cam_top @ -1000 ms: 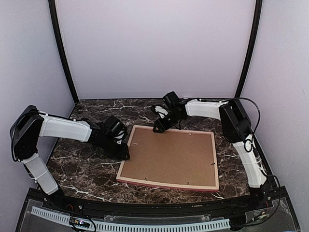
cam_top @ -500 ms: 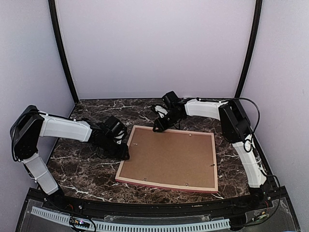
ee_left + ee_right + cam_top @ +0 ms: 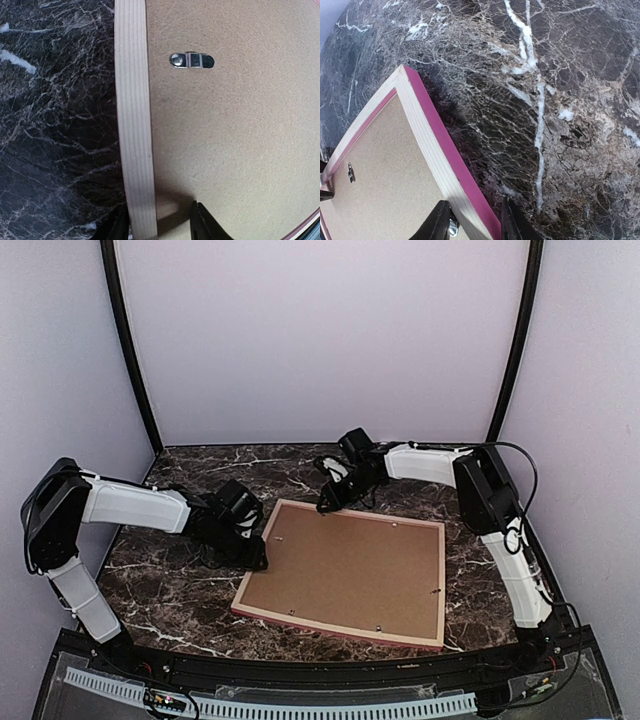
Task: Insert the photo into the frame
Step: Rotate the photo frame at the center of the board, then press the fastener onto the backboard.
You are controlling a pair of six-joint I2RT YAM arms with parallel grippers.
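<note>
A pink-red frame lies face down in the middle of a dark marble counter, slightly askew to the near edge. Its pale wood back is turned up and a brown backing board fills its opening. Small metal turn clips dot the board just inside the rails.

From the left, the left gripper reaches in low and straddles the frame's left rail near its middle. One finger sits hard against the outer edge. The other finger stands over the backing board with a shadowed gap between it and the wood, so the jaws are released rather than clamped.

From the right, the right gripper comes down on the far rail beside the far left corner. One finger is on the board side and the other on the pink outer face, both very close to the moulding. Whether they actually pinch the rail cannot be told from here.

Plain pale walls close in the counter on three sides.
</note>
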